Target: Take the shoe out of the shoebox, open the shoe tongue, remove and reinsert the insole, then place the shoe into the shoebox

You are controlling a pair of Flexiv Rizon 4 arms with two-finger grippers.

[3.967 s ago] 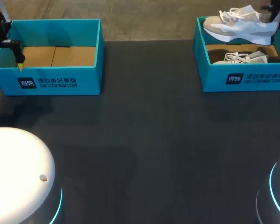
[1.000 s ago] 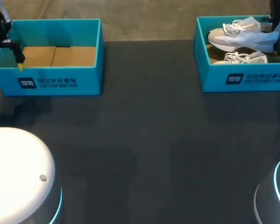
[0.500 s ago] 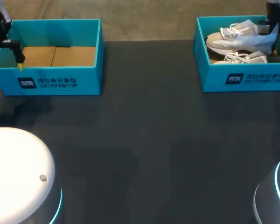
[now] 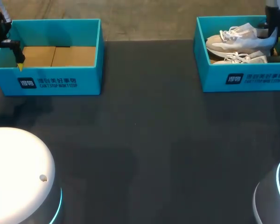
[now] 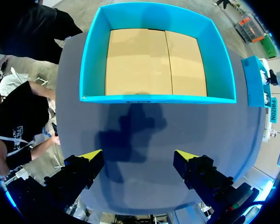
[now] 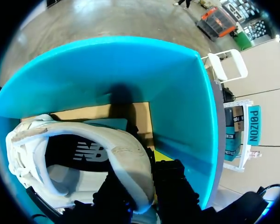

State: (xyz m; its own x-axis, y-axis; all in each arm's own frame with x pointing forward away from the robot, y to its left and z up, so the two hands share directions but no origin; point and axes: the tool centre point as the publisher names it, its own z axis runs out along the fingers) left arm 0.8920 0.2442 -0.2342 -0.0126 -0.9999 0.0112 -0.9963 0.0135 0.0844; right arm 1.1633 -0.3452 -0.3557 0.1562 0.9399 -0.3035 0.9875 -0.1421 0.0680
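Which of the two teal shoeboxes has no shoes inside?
The left shoebox: only its brown floor shows. The right shoebox holds two white shoes.

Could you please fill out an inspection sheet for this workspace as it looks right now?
Surface: dark table.
Job's things: left shoebox empty, cardboard floor showing; right shoebox holds two pale shoes, upper shoe lying over lower shoe.
Clutter: nothing seen.
Hands: left hand open, outside the left shoebox's front wall; right hand shut on the upper shoe's heel.
Cables: nothing seen.
Surroundings: people beside the table, concrete floor, white chair, POIZON sign.
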